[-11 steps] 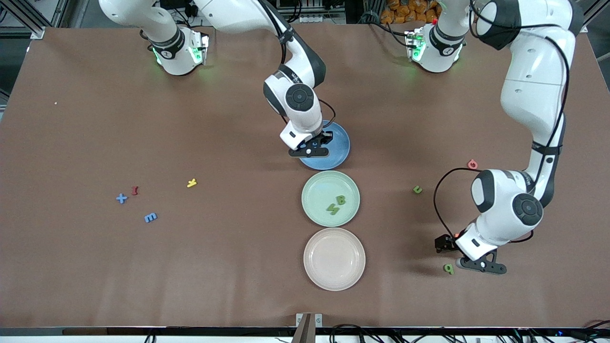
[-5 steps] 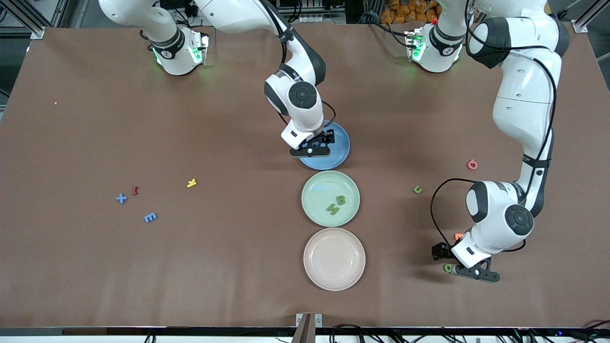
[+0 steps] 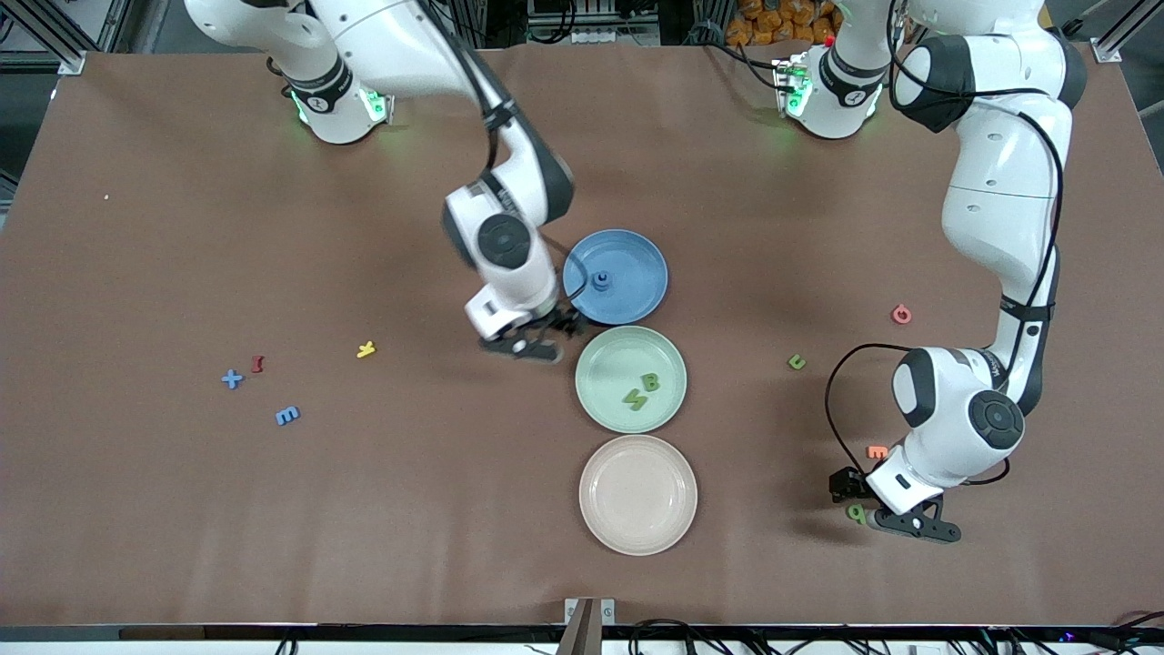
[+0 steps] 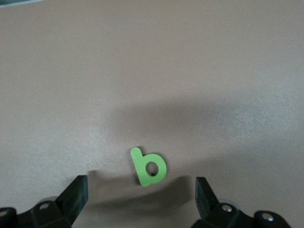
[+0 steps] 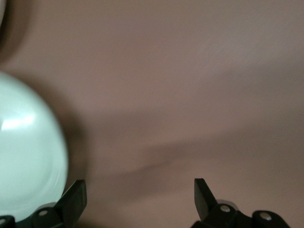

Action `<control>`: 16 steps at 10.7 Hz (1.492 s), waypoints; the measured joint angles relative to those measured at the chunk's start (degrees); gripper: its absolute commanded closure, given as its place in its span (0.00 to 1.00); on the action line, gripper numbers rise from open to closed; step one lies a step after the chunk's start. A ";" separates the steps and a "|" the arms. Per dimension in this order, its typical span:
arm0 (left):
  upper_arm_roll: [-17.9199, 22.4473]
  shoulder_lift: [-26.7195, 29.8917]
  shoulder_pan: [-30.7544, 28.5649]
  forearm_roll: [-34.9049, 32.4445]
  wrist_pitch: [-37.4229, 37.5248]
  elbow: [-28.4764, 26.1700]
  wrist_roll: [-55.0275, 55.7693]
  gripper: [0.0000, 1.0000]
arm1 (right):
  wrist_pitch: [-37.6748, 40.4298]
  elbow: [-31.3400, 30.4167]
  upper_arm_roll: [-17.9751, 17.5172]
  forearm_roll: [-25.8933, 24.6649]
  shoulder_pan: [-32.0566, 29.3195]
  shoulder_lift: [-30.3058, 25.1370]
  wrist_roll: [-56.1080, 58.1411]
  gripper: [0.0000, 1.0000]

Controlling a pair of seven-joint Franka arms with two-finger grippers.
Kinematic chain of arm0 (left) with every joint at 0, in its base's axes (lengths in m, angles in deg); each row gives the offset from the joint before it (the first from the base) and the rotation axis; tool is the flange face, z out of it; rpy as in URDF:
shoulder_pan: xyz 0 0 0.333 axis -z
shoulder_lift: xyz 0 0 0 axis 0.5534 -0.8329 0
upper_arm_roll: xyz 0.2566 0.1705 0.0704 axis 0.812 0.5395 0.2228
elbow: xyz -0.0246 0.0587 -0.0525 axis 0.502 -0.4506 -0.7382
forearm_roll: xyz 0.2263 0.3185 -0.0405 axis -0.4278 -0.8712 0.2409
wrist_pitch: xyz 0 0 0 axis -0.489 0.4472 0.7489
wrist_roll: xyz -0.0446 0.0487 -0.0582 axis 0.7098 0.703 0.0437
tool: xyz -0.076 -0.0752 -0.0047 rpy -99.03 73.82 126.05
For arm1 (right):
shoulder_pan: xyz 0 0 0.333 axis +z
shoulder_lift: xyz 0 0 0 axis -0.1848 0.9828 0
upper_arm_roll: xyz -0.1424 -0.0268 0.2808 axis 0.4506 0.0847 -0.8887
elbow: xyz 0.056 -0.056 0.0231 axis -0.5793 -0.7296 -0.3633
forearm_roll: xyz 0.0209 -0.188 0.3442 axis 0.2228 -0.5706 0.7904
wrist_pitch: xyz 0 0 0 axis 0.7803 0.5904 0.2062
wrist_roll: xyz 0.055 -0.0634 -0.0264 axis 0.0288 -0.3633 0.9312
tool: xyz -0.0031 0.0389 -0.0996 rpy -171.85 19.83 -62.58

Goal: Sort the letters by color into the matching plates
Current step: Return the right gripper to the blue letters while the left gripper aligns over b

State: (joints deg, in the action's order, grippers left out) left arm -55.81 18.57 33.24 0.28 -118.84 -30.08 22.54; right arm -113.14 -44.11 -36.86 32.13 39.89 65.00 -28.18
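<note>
The blue plate (image 3: 638, 262) holds one blue letter (image 3: 601, 280). Beside it, nearer the front camera, the pale green plate (image 3: 607, 362) holds two green letters (image 3: 635, 398) (image 3: 650, 382). My right gripper (image 3: 560, 326) hangs open and empty over the table next to both plates; the green plate's rim (image 5: 28, 152) shows in its wrist view. My left gripper (image 3: 855, 501) is low and open over a green letter (image 4: 148, 167) that lies on the table between its fingers. Another green letter (image 3: 797, 362) lies toward the left arm's end. A blue plus (image 3: 232, 379) and a blue letter (image 3: 287, 416) lie toward the right arm's end.
A beige-pink plate (image 3: 637, 496) sits nearest the front camera in the row of plates. A red piece (image 3: 901, 315) and an orange piece (image 3: 877, 451) lie near the left arm. A red piece (image 3: 258, 364) and a yellow piece (image 3: 366, 349) lie near the blue ones.
My right gripper opened over the blue plate, left a blue letter in it, and moved off toward the front camera. My left gripper shifted over the green letter.
</note>
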 measured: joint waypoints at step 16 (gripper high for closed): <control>2.40 -2.51 2.76 0.00 -2.01 4.49 -1.11 0.23 | 1.15 1.59 13.34 -4.06 -15.64 -9.45 32.18 0.00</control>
State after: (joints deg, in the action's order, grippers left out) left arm -53.41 16.05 36.01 0.29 -120.85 -25.59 21.43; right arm -111.99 -42.52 -23.52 28.07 24.25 55.55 4.00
